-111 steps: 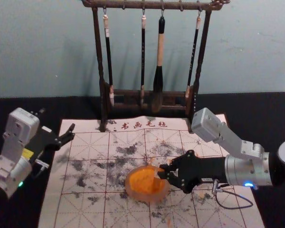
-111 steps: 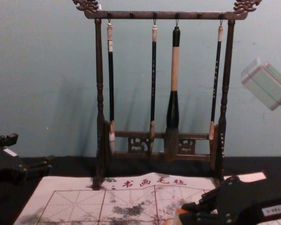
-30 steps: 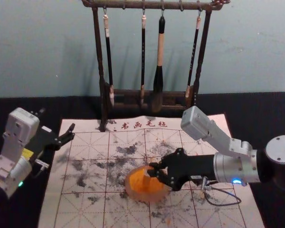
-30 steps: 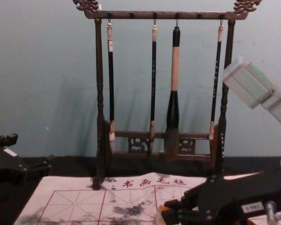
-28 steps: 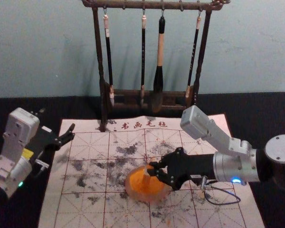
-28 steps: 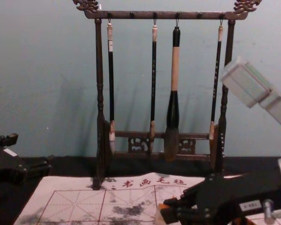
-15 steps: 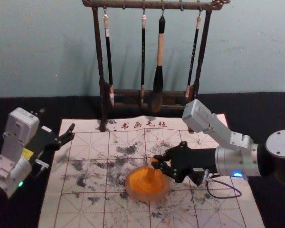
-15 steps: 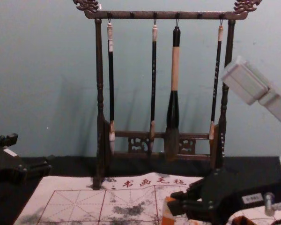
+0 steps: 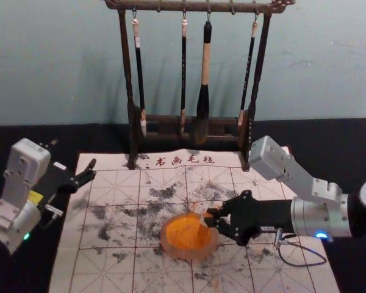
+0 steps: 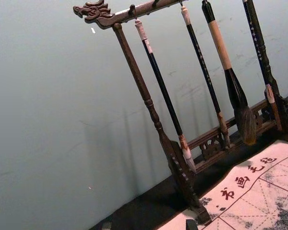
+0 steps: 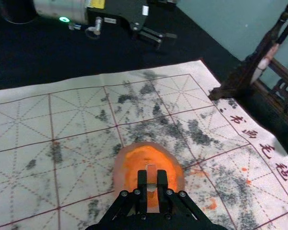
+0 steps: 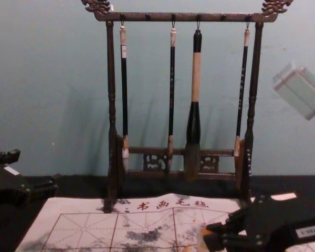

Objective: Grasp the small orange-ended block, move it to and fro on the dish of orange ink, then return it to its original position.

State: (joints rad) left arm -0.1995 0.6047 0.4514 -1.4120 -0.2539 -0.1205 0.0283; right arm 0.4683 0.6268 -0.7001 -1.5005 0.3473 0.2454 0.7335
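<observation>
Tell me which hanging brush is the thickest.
The third brush from the robot's left. It has a long pale section on its handle; the other three are slim, with mostly black shafts.

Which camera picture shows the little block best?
The right wrist view: the block is close up there, between the fingers of the right gripper. The head view shows it small, over the orange dish; the chest view, partly hidden, low down.
</observation>
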